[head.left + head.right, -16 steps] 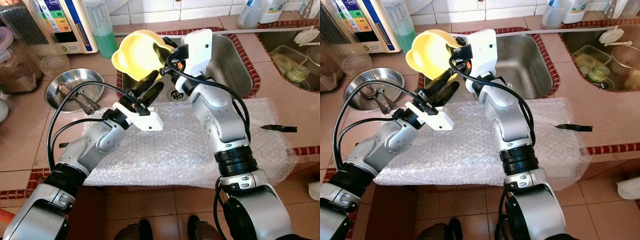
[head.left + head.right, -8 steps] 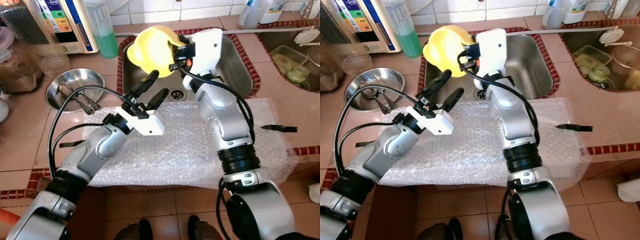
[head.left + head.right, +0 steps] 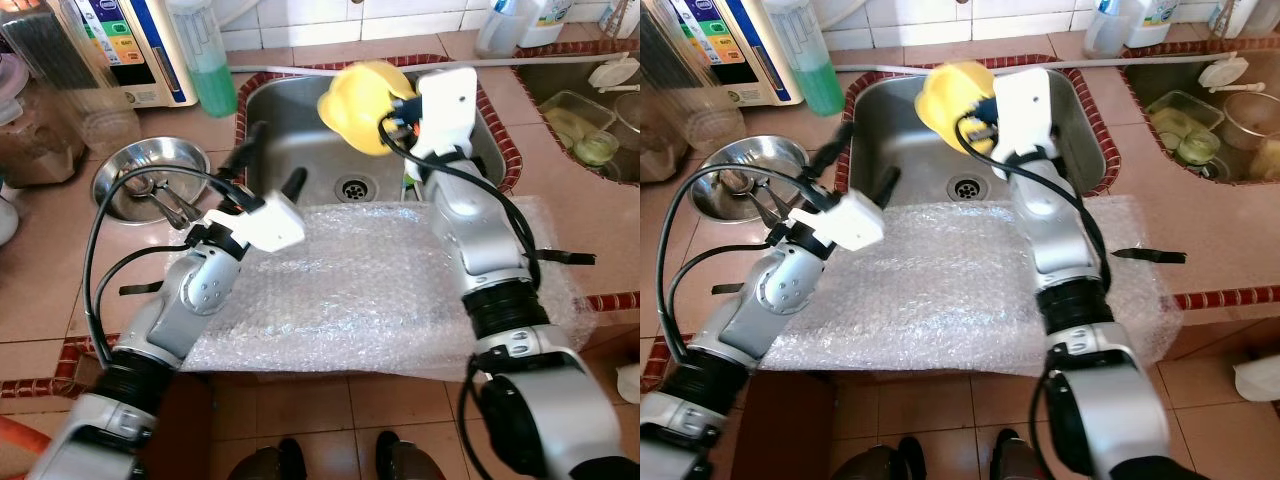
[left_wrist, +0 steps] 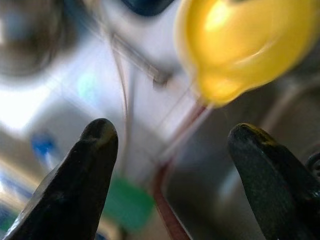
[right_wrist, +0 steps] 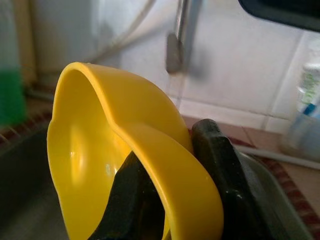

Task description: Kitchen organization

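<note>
A: Where is the yellow bowl (image 3: 362, 104) now?

B: Up over the sink (image 3: 290, 150), at about 12 o'clock from the bubble wrap (image 3: 370, 290). The right hand (image 5: 177, 195) is clenched on its rim, one finger inside and one outside, the bowl tipped on its side.

A: And the left hand (image 3: 270, 165)?

B: Released, fingers spread wide, holding nothing, hovering at the sink's near left edge, at 9 o'clock from the drain (image 3: 356, 187).

A: How far along would you judge the tidying?

B: Barely midway, I'd guess. The bowl is in the air, not set down anywhere. A steel dish (image 3: 150, 180) with utensils sits at 9 o'clock on the tiled surface (image 3: 60, 260), a black strip (image 3: 562, 257) lies at 3 o'clock on the wrap's edge, and the second basin at 2 o'clock holds a container (image 3: 580, 115).

A: Anything in the way?

B: The green soap bottle (image 3: 205, 55) and the water purifier (image 3: 125, 45) crowd 11 o'clock; the left arm's cables loop near the dish.
</note>
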